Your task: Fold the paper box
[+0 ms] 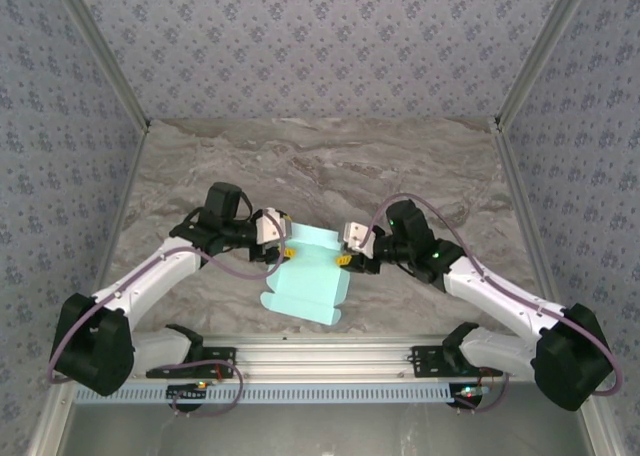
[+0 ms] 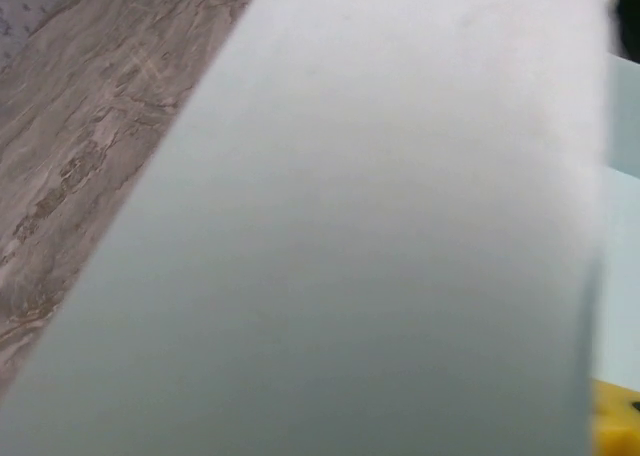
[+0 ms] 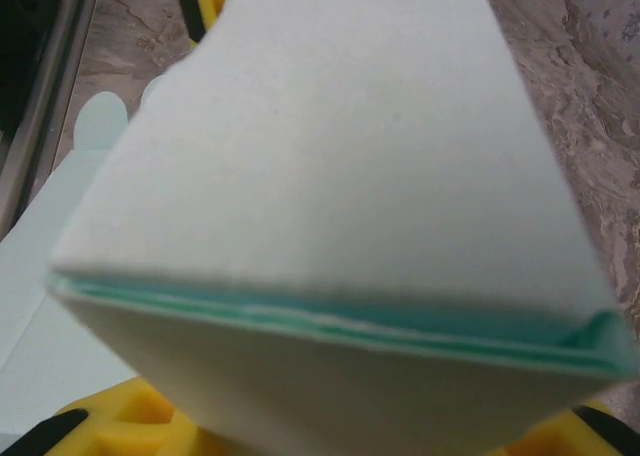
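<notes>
The paper box (image 1: pixel 305 274) is seen at the centre of the top view held up over the marble table (image 1: pixel 330 166), just above the metal rail (image 1: pixel 330 354). Its near part is spread flat, and its far part is raised into a wall between the two tools.

The left gripper (image 1: pixel 284 244) is placed at the left end of that wall. In the left wrist view a pale panel of the box (image 2: pixel 380 236) is held close to the lens, with a yellow pad (image 2: pixel 615 421) at the lower right. These jaws are spread apart.

The right gripper (image 1: pixel 346 254) is set at the right end. In its wrist view the folded end of the box (image 3: pixel 340 156) is pinched between the yellow pads (image 3: pixel 130 421) along the bottom edge.
</notes>
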`<state>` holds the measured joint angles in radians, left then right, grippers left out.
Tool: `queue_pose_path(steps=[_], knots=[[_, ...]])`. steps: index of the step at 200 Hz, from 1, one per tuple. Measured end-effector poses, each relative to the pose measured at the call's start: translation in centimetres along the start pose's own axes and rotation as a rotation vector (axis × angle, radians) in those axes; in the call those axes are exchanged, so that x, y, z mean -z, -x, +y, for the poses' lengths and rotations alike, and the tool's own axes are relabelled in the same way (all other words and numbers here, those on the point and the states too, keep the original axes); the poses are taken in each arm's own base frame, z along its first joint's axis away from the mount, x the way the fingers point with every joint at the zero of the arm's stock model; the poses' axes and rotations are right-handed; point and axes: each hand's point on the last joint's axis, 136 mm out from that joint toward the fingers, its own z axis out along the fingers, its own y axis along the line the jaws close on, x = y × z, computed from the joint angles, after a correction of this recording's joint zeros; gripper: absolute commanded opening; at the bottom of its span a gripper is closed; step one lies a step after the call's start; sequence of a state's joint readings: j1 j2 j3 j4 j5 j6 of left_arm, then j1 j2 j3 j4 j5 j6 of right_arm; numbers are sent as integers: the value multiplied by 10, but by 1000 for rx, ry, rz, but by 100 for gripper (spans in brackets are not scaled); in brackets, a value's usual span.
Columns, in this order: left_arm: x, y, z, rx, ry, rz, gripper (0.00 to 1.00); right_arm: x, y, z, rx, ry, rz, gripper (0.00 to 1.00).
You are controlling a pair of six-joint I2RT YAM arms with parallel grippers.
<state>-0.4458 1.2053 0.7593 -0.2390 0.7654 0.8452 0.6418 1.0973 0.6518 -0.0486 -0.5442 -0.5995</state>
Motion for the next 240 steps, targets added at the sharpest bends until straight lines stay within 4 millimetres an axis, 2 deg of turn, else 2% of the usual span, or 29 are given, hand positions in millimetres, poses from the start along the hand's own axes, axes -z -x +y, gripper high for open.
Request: queue_pose_path(steps=[77, 137, 153, 164, 194, 240], knots=[[27, 6, -1, -53, 49, 0, 64, 10, -7, -3, 0, -7, 18, 6], [23, -5, -1, -71, 43, 42, 64, 11, -8, -4, -10, 3, 12, 6], [22, -6, 1, -78, 51, 40, 76, 12, -5, 0, -9, 28, -7, 6], [22, -5, 2, -85, 54, 35, 76, 12, -3, 4, -2, 45, -18, 6], [19, -5, 1, -79, 39, 27, 75, 10, -2, 14, 18, 85, -22, 6], [10, -8, -14, -66, -48, 14, 69, 11, 0, 16, 30, 93, -32, 6]])
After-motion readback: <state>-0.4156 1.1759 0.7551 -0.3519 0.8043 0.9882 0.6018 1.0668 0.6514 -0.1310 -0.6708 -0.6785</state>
